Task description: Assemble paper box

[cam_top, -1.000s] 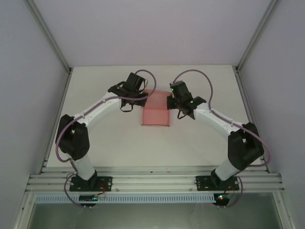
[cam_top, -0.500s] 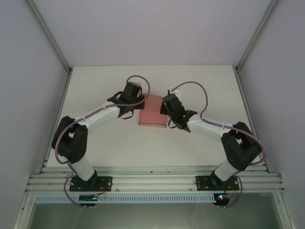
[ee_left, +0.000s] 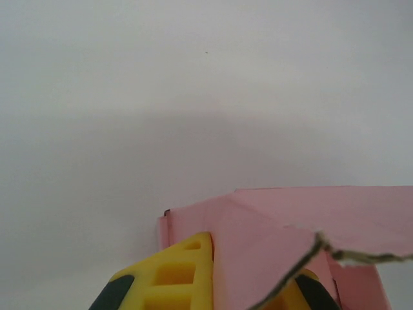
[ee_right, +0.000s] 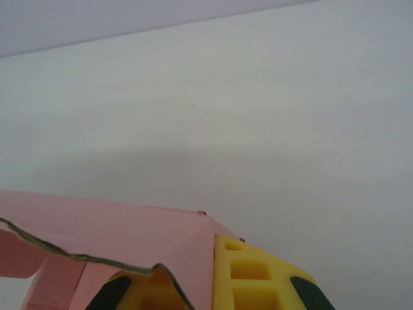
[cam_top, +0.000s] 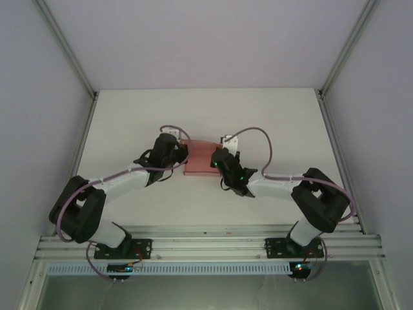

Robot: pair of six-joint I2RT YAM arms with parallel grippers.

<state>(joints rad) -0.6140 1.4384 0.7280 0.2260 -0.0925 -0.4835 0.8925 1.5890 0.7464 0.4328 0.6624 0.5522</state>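
- Sits near the middle of the tabletop (cam_top: 129, 123), at 12 o'clock from the gap between the two arm bases: the pink paper box (cam_top: 199, 159). Resting on the surface or lifted just off it, cannot tell from above.
- Left end effector (cam_top: 180, 155) clenched on the 9 o'clock edge of the paper box. In the left wrist view, yellow fingers (ee_left: 177, 278) pinching a pink wall, with a ragged-edged panel rising past them.
- Right end effector (cam_top: 218, 163) clenched likewise on the 3 o'clock edge. In the right wrist view, pink card sandwiched between yellow fingers (ee_right: 251, 274).
- Key relation: paper box at 3 o'clock from the left end effector and at 9 o'clock from the right one, touching both, so neither arm nearer than the other.
- Grip line running 9 to 3 across the card. Long axis hard to judge, the outline being about as wide as deep from overhead.
- Probably calls next for opening both grippers to release the box. Risks creasing or tearing the thin card with any uneven pull.
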